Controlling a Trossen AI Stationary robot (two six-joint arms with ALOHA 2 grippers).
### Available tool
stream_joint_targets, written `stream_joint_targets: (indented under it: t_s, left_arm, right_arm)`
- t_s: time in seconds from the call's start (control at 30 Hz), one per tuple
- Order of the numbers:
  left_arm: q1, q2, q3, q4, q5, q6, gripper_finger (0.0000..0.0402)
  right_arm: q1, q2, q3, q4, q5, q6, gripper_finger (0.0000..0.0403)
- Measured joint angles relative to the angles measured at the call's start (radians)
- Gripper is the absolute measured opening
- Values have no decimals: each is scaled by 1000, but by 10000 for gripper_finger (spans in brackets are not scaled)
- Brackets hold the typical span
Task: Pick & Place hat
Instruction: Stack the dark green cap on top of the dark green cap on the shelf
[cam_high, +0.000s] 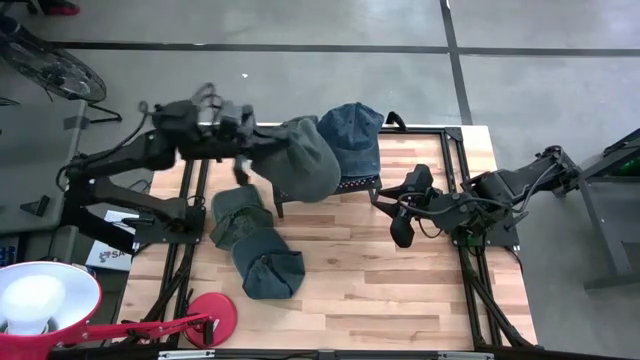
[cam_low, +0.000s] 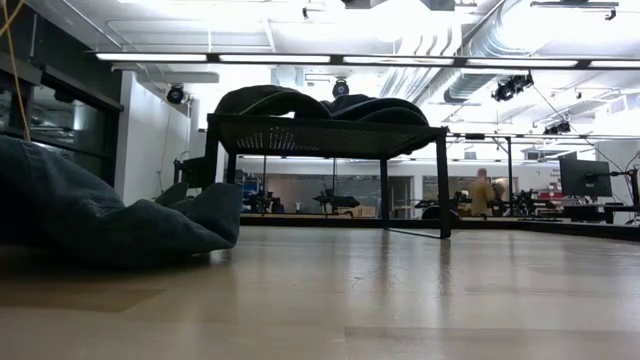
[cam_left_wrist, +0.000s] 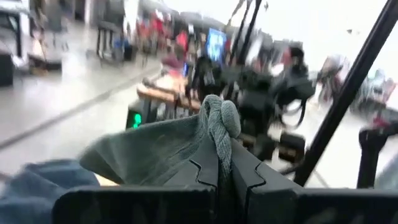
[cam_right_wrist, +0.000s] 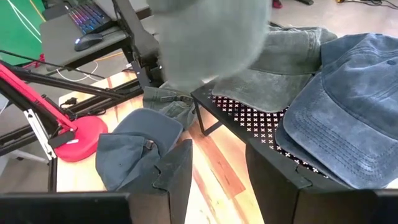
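**Trainee:** Looking down on the black mesh rack (cam_high: 362, 184), where is the hat you are moving?

**Instructor:** You have the grey-green hat (cam_high: 303, 158) pinched by a fold of cloth in the left gripper (cam_high: 243, 140). Its fingers are clamped together on the fabric, as the left wrist view shows where the bunched cloth (cam_left_wrist: 219, 124) rises between the fingers. The hat hangs over the rack's near-left corner, partly above the rack and partly above the wooden table (cam_high: 420, 280).

**Trainee:** What else is on or near the rack?

**Instructor:** A blue denim hat (cam_high: 352, 135) lies on the rack beside the held one. Two dark hats (cam_high: 255, 245) lie on the table just off the rack's left side. The right gripper (cam_high: 402, 222) waits off the rack's right end, jaws apart and holding nothing.

**Trainee:** What could go wrong from here?

**Instructor:** Judge three risks. Your grip is on one small fold, so a quick swing could let the cloth slip out. The hat sits across the rack's edge, so releasing it there could let it slide off onto the table. Its hanging brim could also drag the denim hat if you carry it low across the rack.
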Motion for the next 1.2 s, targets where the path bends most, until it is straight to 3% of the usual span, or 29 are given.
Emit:
stream_joint_targets:
  t_s: [0.13, 0.2, 0.4, 0.73, 0.93, 1.2]
  left_arm:
    - [70, -119, -73, 34, 9, -21, 0]
    - [128, -143, -85, 5, 66, -43, 0]
    - [353, -115, -88, -6, 388, -124, 0]
    - [603, 64, -87, 208, 989, -298, 0]
    - [650, 156, -87, 216, 1105, -315, 0]
    - [648, 207, -87, 284, 1120, -330, 0]
  right_arm:
    - [0, 0, 0, 0, 3, -1, 142]
    - [-6, 0, 0, 0, 7, -4, 142]
    - [-31, 0, 0, 5, 6, -5, 142]
    - [-51, 0, 0, 16, -12, -6, 142]
    - [-51, 0, 0, 16, -13, -1, 142]
    - [-51, 0, 0, 16, 2, 1, 142]
